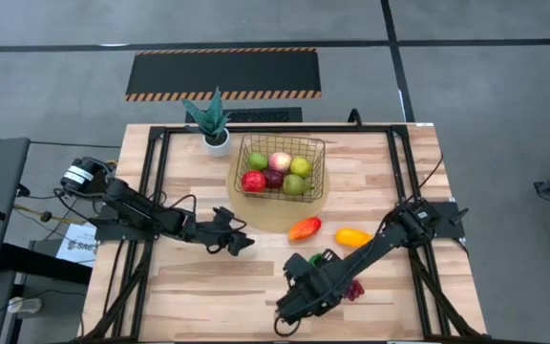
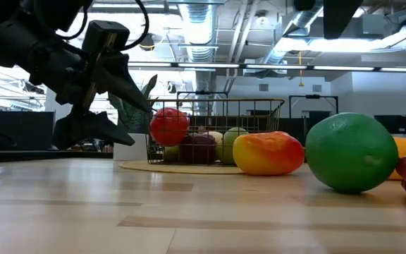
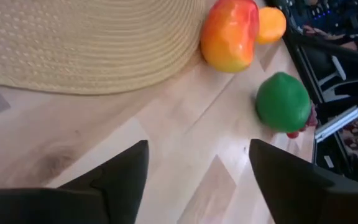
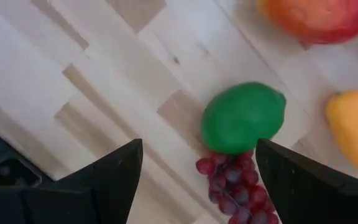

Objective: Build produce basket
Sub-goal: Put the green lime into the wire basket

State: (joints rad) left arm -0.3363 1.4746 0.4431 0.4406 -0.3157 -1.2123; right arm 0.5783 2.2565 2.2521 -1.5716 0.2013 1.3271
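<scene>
The basket (image 1: 280, 169) stands on a round woven mat (image 1: 256, 215) at the far middle of the wooden worktop (image 1: 199, 287). It holds a red apple (image 1: 253, 181), a dark red fruit (image 1: 273, 179), a peach (image 1: 280, 161), a green pear (image 1: 257, 160) and two more green fruits along its far side. A small potted plant (image 1: 214, 122) stands just beyond its far left corner.

Four pieces of produce lie outside the basket. The orange-red mango (image 1: 304, 228) rests at the near right edge of the mat, touching it in the left wrist view. The yellow-orange fruit (image 1: 352, 237) lies to the right of the mango, apart from it. Nearer the front, the green lime (image 4: 243, 117) sits on the bare wood with the purple grapes (image 4: 235, 183) touching its side.

The left tool (image 1: 240, 236) is near the front left edge of the mat, left of the mango, its fingers spread wide with nothing between them. In the low view it hangs above the surface. The right tool (image 1: 292, 290) is at the near middle of the worktop, just left of the lime and grapes, its fingers also wide apart and holding nothing.
</scene>
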